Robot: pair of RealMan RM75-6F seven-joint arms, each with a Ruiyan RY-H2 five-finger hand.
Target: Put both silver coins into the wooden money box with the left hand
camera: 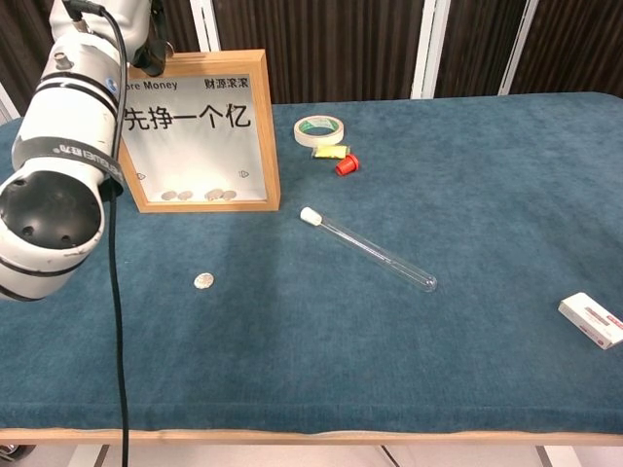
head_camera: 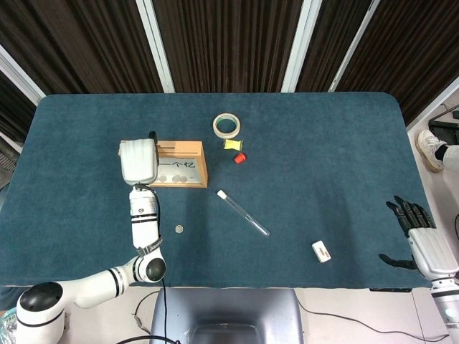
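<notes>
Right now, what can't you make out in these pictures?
- Left hand: head view shows only its back over the money box; fingers hidden, so whether it holds a coin is unknown.
- Chest view: that hand is cut off by the top edge.
- Box slot: partly covered by the hand.
</notes>
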